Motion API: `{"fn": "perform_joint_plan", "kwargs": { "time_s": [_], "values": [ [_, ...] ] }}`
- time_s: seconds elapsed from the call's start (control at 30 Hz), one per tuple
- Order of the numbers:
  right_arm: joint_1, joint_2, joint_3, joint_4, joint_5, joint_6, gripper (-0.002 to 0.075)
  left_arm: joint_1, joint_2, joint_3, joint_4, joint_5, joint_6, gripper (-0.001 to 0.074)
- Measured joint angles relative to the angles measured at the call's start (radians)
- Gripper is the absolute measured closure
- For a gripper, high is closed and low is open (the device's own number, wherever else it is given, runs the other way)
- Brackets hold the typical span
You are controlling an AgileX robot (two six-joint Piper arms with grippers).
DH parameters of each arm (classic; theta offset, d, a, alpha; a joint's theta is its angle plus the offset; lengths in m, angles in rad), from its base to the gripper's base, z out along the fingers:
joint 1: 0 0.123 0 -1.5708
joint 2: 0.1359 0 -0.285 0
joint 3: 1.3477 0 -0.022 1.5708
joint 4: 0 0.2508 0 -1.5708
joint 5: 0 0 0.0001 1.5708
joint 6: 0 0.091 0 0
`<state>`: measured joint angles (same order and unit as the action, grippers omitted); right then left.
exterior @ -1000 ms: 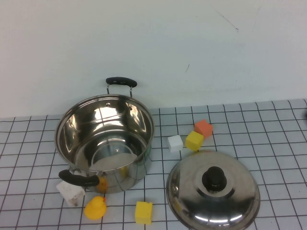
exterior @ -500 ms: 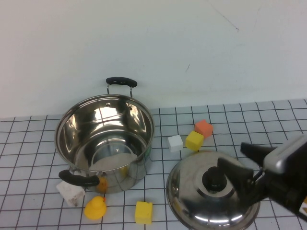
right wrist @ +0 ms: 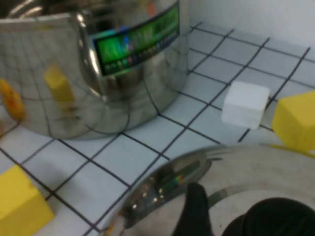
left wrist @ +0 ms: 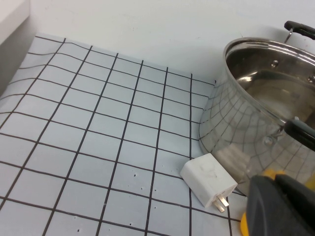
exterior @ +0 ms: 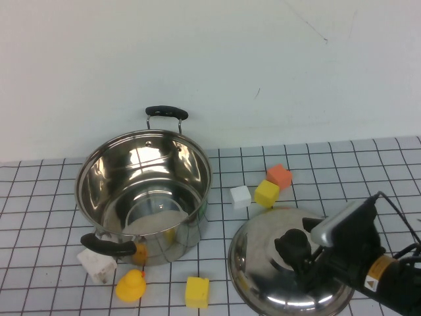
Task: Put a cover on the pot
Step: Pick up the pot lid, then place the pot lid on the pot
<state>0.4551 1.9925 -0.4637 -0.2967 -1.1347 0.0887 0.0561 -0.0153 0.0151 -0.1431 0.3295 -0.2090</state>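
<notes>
Right hand [exterior: 294,249] down over the domed lid [exterior: 263,263], black fingers [right wrist: 194,211] parted either side of the black knob [right wrist: 275,219], nothing clamped. Pot [exterior: 143,195] well off to the left of that hand, upright and uncovered on the gridded table [exterior: 388,164], one black handle near, one far. White block [exterior: 241,195] and yellow block [exterior: 266,193] just beyond the hand, orange block [exterior: 279,175] past those. Another yellow block [exterior: 197,291] to the hand's left, beside the lid's rim. Left hand [left wrist: 278,206] seen only from its wrist camera, close by the pot wall, white charger plug [left wrist: 209,179] just beside it; opening impossible to tell. Yellow duck [exterior: 131,286] at the pot's near handle.
</notes>
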Motion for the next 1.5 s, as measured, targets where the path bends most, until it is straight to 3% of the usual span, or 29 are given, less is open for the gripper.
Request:
{"fn": "perform_joint_plan", "kwargs": {
  "time_s": [0.23,0.33,0.43,0.7,0.93,1.07,1.2,1.5],
  "values": [
    [0.000,0.120,-0.080,0.020,-0.002,-0.002,0.0209,0.000,0.000,0.000,0.000,0.000,0.000,0.0738],
    [0.002,0.130,-0.088,0.034,-0.002,0.005,0.0270,0.000,0.000,0.000,0.000,0.000,0.002,0.0738],
    [0.002,0.130,-0.089,0.041,-0.004,0.042,0.0381,0.000,0.000,0.000,0.000,0.000,0.004,0.0738],
    [-0.019,0.061,-0.037,-0.043,0.004,0.111,0.0385,0.000,0.000,0.000,0.000,0.000,0.004,0.0738],
    [-0.063,-0.295,-0.024,-0.184,0.068,0.183,0.0385,0.000,0.000,0.000,0.000,0.000,0.004,0.0738],
    [-0.017,-0.509,-0.178,-0.246,0.401,0.274,0.0385,0.000,0.000,0.000,0.000,0.000,0.004,0.0737],
    [0.087,-0.526,-0.380,-0.262,0.700,0.302,0.0385,0.000,0.000,0.000,0.000,0.000,0.004,0.0738],
    [0.253,-0.169,-0.826,-0.154,0.794,0.306,0.0385,0.000,0.000,0.000,0.000,0.000,0.004,0.0738]
  ]
}}
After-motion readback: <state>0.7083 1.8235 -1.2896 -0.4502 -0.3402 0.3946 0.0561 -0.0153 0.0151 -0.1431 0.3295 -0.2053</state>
